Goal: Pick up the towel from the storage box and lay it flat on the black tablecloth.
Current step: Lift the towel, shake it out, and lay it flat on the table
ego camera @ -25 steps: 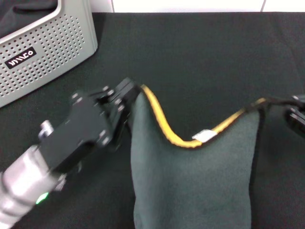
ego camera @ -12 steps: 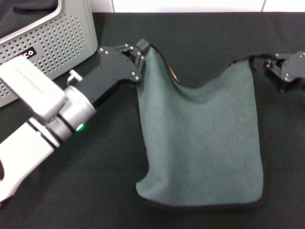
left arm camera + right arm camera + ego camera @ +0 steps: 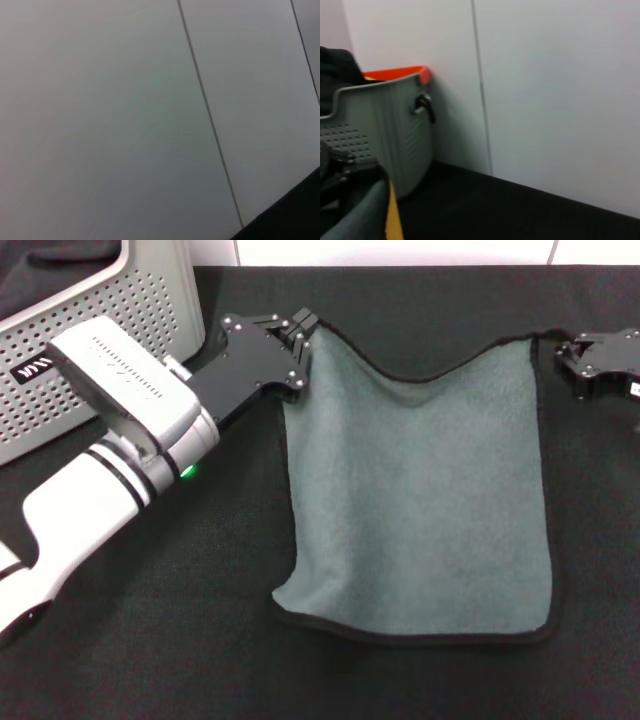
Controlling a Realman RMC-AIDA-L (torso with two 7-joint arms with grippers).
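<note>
The towel (image 3: 425,490) is out of the storage box (image 3: 100,335) and lies with its far edge still held up, grey-green side up, on the black tablecloth (image 3: 200,640). The left gripper (image 3: 303,328) and right gripper (image 3: 565,352) each pinch a far corner; lowering and releasing remain

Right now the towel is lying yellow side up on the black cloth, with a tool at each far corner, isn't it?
Not quite: the towel lies grey-green side up, as the head view shows. The rest holds: it is on the black tablecloth, with the left tool and right tool at its far corners.
</note>
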